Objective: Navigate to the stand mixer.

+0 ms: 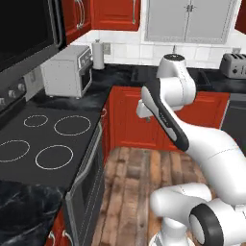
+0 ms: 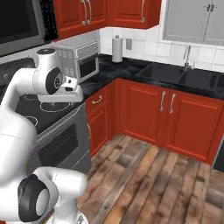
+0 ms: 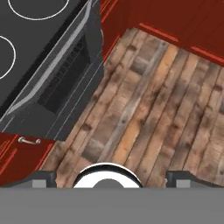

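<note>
The stand mixer is out of view. My arm is folded up over the wooden floor [image 1: 139, 182], in the corner between the stove [image 1: 43, 139] and the red base cabinets [image 2: 166, 113]. The hand [image 2: 61, 95] hangs beside the stove's edge and points down at the floor. In the hand view my gripper [image 3: 112, 180] stands open, its two dark fingertips [image 3: 41, 178] far apart with nothing between them.
A boxy silver toaster oven [image 1: 67, 72] stands on the black counter left of the corner, with a paper towel roll [image 1: 98, 54] behind it. A sink [image 2: 183, 76] lies in the counter along the back wall. A silver toaster [image 1: 234, 65] sits at the far right. Open floor runs to the right.
</note>
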